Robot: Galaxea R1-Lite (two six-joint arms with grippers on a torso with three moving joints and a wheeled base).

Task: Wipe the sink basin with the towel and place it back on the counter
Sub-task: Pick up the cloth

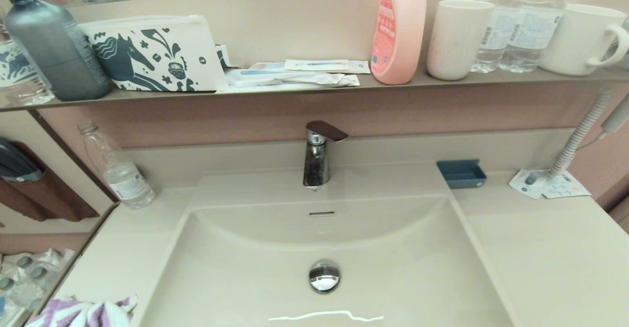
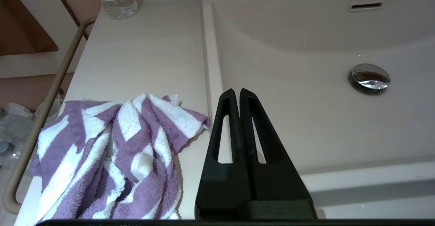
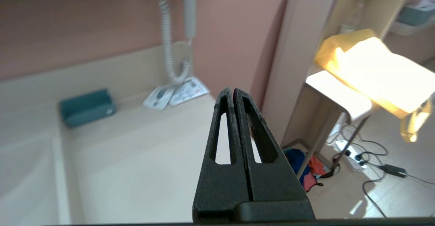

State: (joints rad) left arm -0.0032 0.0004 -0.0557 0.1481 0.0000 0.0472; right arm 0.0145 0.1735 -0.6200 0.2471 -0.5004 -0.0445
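Nearest: towel (image 2: 112,154), purple and white stripes, lies bunched on the counter (image 2: 142,59) at the near left corner, just beside the basin's left rim; only its top edge shows in the head view (image 1: 83,313). Left gripper (image 2: 237,91) sits just beside the towel's right edge, above the seam of counter and sink basin (image 2: 306,124); its two black fingers (image 2: 227,124) are pressed together, nothing between them. Right gripper (image 3: 231,90) is over the counter on the far right side, near its outer edge, fingers likewise closed flat and empty. Basin looks dry and bare, chrome drain plug (image 1: 324,275) in the middle, overflow slot (image 1: 322,214) on the back wall. Further back: tap (image 1: 318,155) behind the basin, clear water bottle (image 1: 118,167) on the left of the counter, small blue tray (image 1: 461,173) and a leaflet (image 1: 548,184) on the right. Farthest: shelf (image 1: 442,82) with a grey bottle (image 1: 54,42), horse-print pouch (image 1: 152,54), pink bottle (image 1: 398,27) and white cups (image 1: 457,37). Judgement on handling: terry cloth is light, soft and limp, not slippery or fragile; it will sag and trail when lifted. Best hold looks like a raised fold near the middle of the heap, pinching several layers, rather than a loose corner. Either gripper must open first
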